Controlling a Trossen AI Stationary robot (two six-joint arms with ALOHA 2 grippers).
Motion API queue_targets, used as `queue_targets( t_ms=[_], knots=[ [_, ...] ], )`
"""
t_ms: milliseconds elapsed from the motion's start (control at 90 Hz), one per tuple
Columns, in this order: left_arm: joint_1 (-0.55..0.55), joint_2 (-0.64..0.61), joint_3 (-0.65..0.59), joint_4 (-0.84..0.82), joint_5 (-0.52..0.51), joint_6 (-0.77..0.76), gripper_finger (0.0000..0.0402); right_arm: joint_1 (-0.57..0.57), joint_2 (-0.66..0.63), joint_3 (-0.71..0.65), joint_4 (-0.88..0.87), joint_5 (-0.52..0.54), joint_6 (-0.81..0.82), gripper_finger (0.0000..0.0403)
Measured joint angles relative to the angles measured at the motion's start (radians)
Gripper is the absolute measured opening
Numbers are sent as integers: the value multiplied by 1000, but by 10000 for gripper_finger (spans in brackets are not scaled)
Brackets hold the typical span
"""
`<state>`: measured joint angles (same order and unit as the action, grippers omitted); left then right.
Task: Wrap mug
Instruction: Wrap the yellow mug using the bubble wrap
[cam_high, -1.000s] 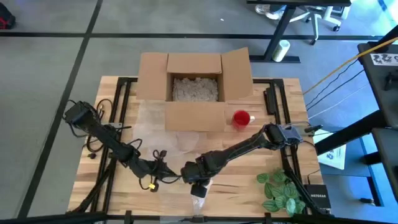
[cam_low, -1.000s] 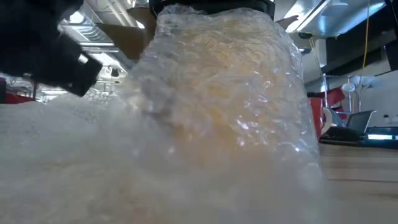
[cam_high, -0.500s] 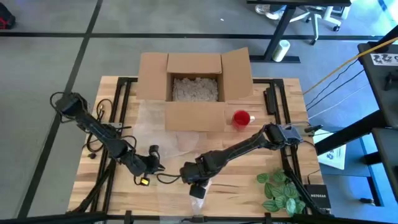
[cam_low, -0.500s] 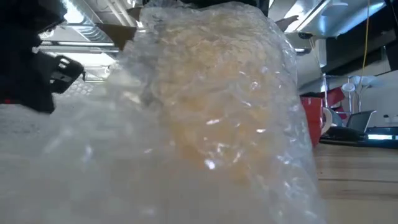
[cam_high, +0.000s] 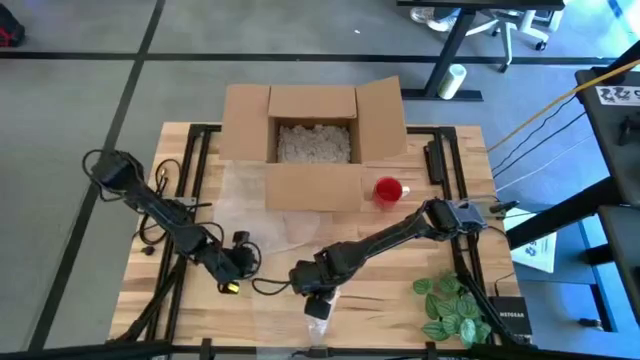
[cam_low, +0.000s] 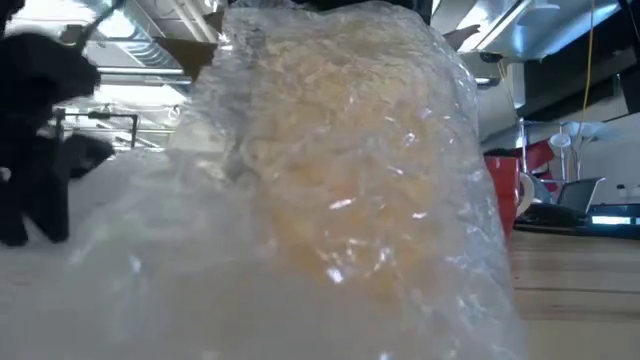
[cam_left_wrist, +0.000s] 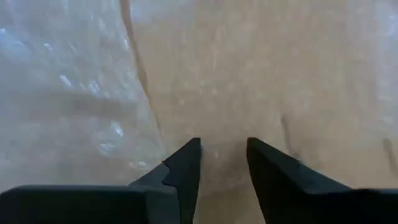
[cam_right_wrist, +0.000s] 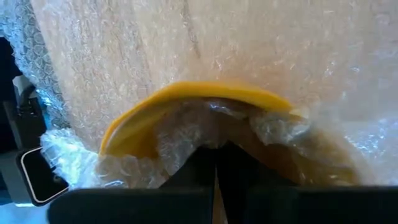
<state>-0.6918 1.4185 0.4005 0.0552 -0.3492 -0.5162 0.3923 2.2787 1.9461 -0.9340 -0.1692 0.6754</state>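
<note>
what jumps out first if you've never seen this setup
The yellow mug swathed in bubble wrap at the table's near edge, with the right gripper shut on it. Behind it sits an open cardboard box with a red mug beside it.

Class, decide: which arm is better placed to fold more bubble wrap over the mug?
Left. The left gripper is open and free beside the bubble wrap; the right gripper is shut on the yellow mug.

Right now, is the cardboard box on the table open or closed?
Open. In the high view, the cardboard box has its flaps folded outward, and the pale packing fill inside shows from above.
</note>
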Motion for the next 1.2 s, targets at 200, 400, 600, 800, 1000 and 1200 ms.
queue_targets(
  t_ms=[200,400,600,800,1000,1200],
  knots=[
    [2,114,-31,293,18,-30,56,0,0,0,26,-1,0,0],
    [9,203,-2,650,8,137,2,0,0,0,37,0,0,0],
    [33,213,33,820,-5,246,0,0,0,0,45,4,2,0],
    [54,214,81,825,-6,298,0,0,-1,0,44,11,2,0],
    [83,213,136,825,-7,367,0,0,-32,0,34,20,35,0],
    [116,213,174,824,33,397,0,1,-75,0,-6,20,64,0]
  ],
)
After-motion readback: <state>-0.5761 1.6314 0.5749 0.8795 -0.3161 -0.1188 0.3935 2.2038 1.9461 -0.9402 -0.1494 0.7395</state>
